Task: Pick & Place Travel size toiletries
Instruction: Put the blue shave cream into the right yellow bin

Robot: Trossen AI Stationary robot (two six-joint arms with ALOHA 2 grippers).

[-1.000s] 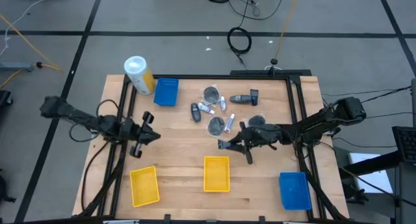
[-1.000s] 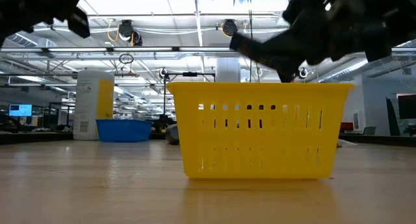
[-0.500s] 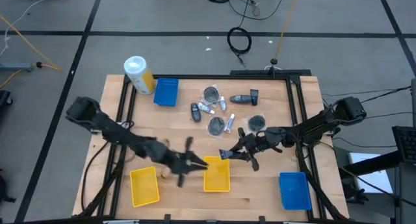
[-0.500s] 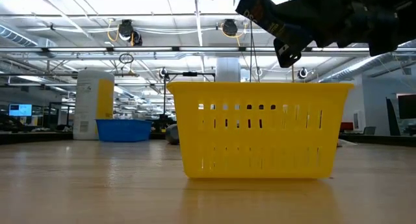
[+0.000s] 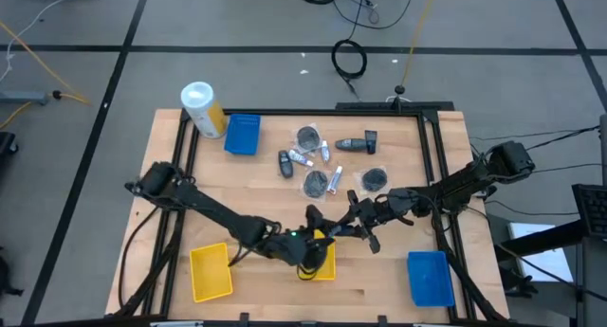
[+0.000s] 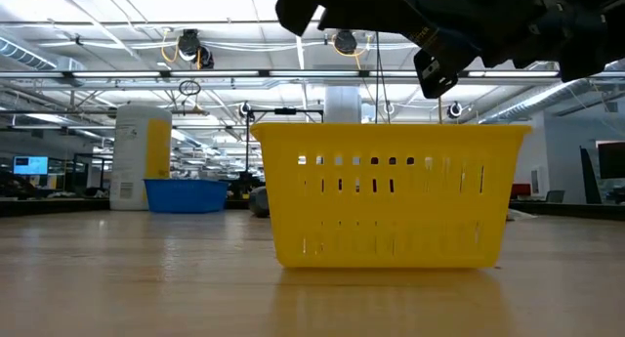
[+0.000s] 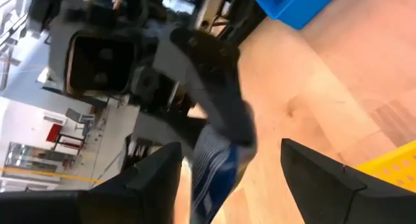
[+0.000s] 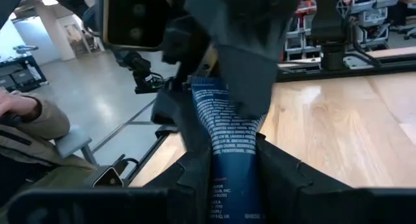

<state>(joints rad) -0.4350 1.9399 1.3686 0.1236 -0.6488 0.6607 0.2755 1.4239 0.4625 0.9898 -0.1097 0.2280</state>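
Note:
A dark blue and white tube (image 8: 229, 123) hangs in the air over the far rim of the middle yellow tray (image 5: 321, 268). My right gripper (image 8: 235, 162) is shut on it, reaching in from the table's right (image 5: 338, 232). My left gripper (image 7: 231, 146) is open and faces the right one, with a finger on either side of the tube's free end (image 7: 214, 175). I cannot tell whether it touches the tube. Other toiletries lie on the table's far half: a dark bottle (image 5: 285, 163), thin tubes (image 5: 335, 179) and round packets (image 5: 314, 184). My right gripper pinches the tube between its two fingers at the end nearest its wrist (image 8: 227, 169). The fingers reach about level from the table's right and lie along the tube. Its free end (image 8: 218, 94) sticks out past the fingertips. The tube is lifted clear above the tray.
A second yellow tray (image 5: 211, 272) stands near left, with blue trays at near right (image 5: 430, 278) and far left (image 5: 243, 134). Beside the far blue tray stands a white and yellow canister (image 5: 202, 109). In the low view both arms (image 6: 439, 24) hang over the yellow tray (image 6: 391, 195).
My left gripper has swung from the table's left side across toward the middle yellow tray, up to the right gripper, and has opened. My right gripper has carried the tube a little toward the near edge, over the tray's far rim.

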